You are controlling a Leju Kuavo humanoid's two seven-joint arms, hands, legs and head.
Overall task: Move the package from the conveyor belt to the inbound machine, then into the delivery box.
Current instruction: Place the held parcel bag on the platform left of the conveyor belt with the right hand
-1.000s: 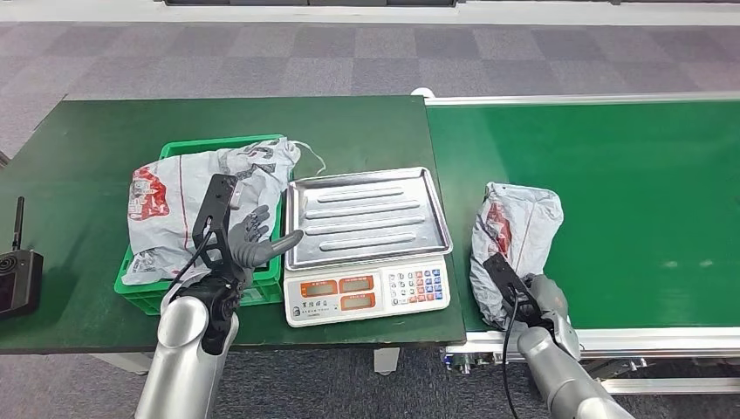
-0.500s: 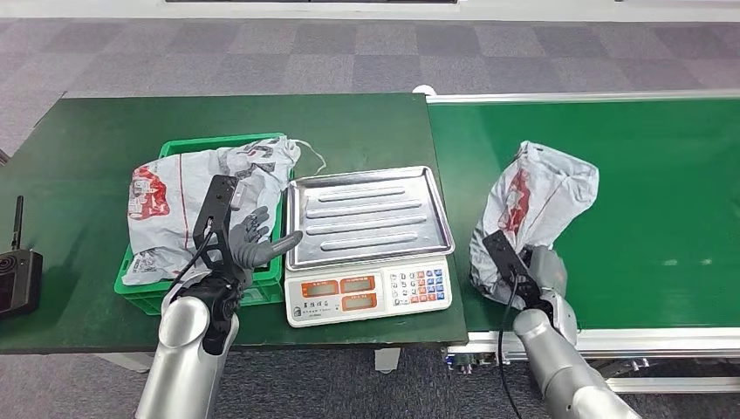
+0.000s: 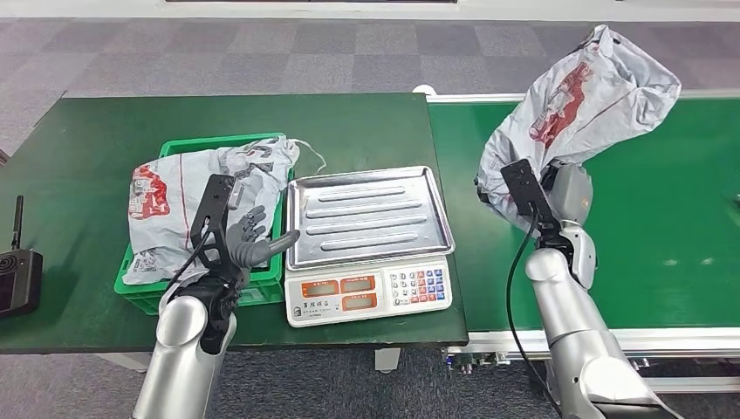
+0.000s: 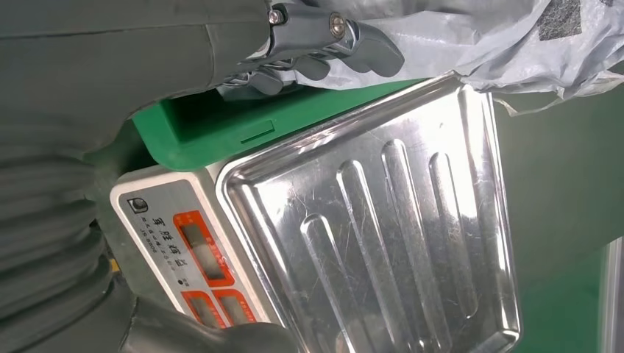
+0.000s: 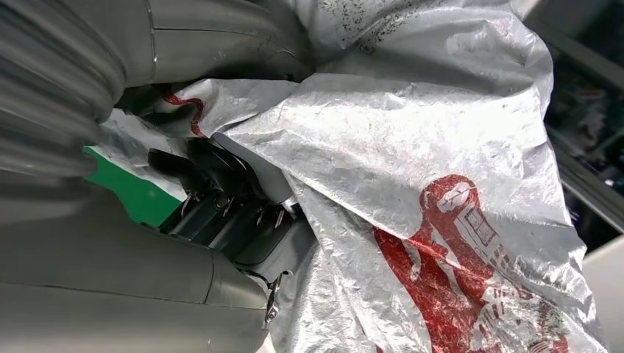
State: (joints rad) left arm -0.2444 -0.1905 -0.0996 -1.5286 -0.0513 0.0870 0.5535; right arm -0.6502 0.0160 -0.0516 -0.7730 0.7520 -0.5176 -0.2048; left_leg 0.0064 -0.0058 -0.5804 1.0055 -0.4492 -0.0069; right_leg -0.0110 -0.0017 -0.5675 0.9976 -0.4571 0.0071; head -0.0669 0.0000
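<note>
The right hand holds the package, a crinkled grey plastic bag with red print, lifted clear above the conveyor belt. In the right wrist view its dark fingers are curled into the bag's lower folds, and the bulk of the bag billows out past the fingertips, away from the wrist. In the head view the bag rises from the fingers up and outward, its loose end standing well above the belt's far rail.

The left hand hovers with nothing in it, fingers apart and loosely bent, the thumb stretched toward the scale. Those fingers hang over the rim of the green crate, just beside the scale's steel tray, which lies off their tips on the belt side. A second grey bag lies in the crate, just beyond the left fingers and close to them; whether they touch it cannot be told. The scale's keypad and display panel face the robot, beside the left wrist.

Crate and scale both stand on the dark green counter, and a black handheld device lies at the counter's edge, well apart from the left fingers on the side away from the scale.
</note>
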